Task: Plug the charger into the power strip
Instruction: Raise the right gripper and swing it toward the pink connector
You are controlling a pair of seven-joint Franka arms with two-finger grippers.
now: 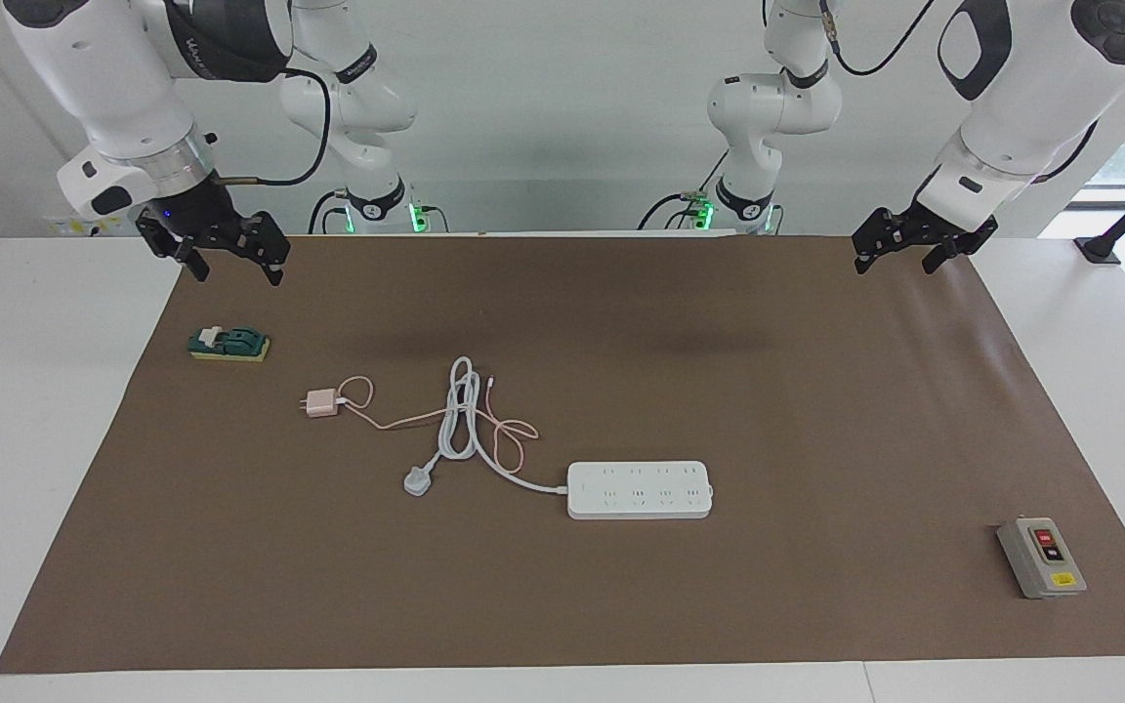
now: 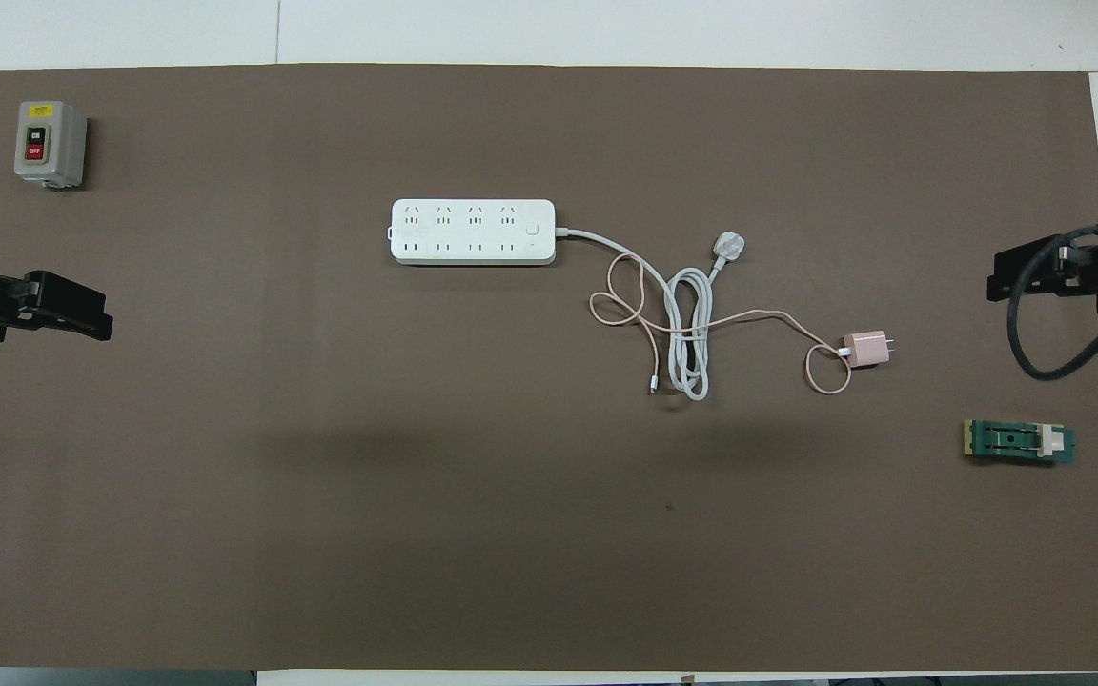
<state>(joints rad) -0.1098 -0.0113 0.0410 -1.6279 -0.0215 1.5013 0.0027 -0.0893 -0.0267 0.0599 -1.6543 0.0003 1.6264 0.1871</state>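
Observation:
The charger, a small pale-pink cube, lies on the brown mat toward the right arm's end. Its thin pink cable loops across the coiled white cord. The power strip lies flat, farther from the robots, with its sockets facing up. My right gripper hangs open and empty in the air over the mat's edge at the right arm's end. My left gripper waits open and empty over the mat's edge at the left arm's end.
The strip's white three-pin plug lies loose beside its coiled cord. A green and yellow switch block sits near the right gripper. A grey box with red and black buttons stands at the left arm's end.

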